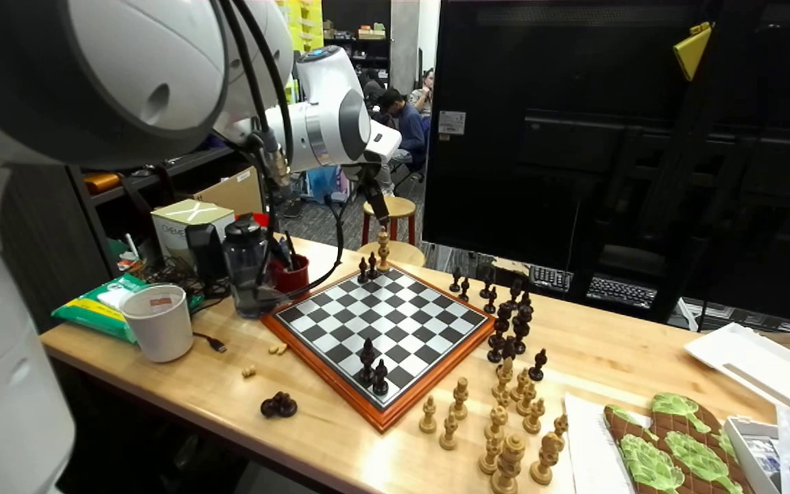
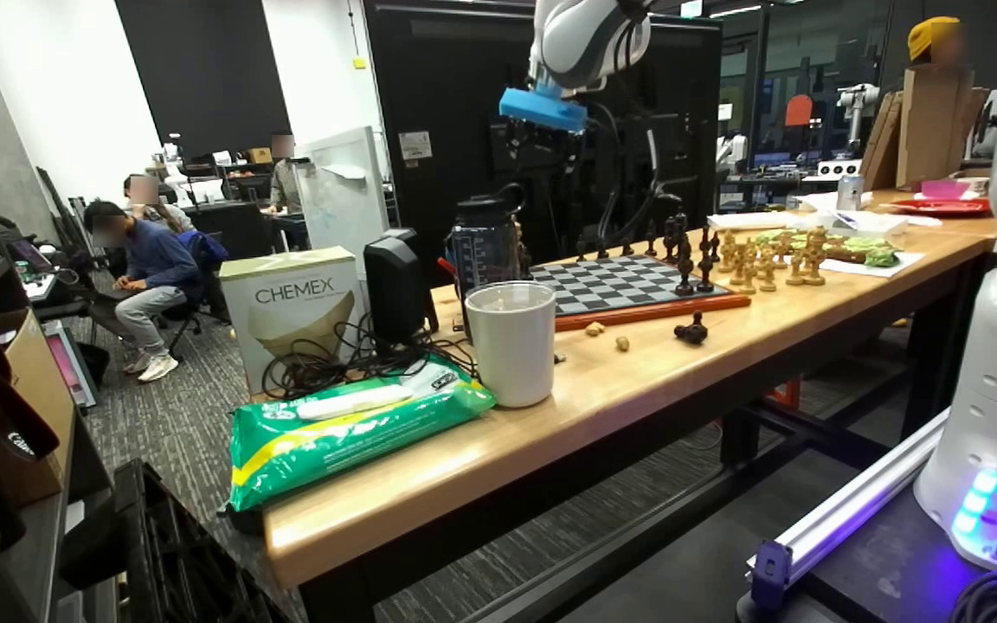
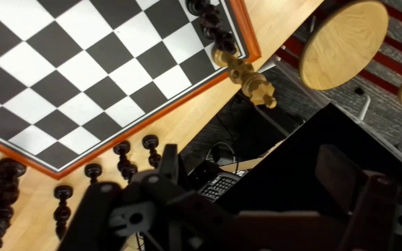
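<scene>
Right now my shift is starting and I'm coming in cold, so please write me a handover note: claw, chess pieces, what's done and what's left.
Claw: open, raised, holding and touching nothing.
Where things are: at one corner of the chessboard stands a tall pale piece with two dark pieces beside it; another dark pair stands near the opposite corner.
Done: those five stand on the chessboard.
Left: a dark group and a pale group stand off it, on the table; a tipped dark clump lies apart from them, count unclear.
</scene>
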You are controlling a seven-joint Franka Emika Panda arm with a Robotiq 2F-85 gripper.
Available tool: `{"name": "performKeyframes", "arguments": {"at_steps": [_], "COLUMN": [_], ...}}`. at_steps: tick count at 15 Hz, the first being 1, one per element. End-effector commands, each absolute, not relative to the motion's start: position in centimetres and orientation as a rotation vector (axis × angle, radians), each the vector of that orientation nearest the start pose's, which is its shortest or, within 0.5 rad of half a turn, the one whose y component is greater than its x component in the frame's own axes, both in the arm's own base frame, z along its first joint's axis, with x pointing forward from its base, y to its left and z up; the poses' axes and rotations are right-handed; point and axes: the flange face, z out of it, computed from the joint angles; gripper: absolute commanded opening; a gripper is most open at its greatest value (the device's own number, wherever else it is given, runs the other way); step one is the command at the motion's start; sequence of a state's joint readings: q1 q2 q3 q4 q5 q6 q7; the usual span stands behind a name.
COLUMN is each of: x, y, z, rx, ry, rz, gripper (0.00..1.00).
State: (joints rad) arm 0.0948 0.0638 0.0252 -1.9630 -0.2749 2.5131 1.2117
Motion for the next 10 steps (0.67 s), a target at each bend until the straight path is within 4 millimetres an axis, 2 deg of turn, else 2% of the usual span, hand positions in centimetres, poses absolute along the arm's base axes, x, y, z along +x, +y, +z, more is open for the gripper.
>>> {"name": "performKeyframes", "arguments": {"at_steps": [1, 5, 10], "x": [57.8, 55.8, 54.4], "y": [7.7, 8.2, 7.9], "z": [52.1, 54.4, 56.4], "rx": [-2.695, -2.749, -2.713], "ry": [1.388, 1.332, 1.231], "rz": [-0.662, -0.47, -0.274], "gripper": [1.0, 1.0, 1.0]}}
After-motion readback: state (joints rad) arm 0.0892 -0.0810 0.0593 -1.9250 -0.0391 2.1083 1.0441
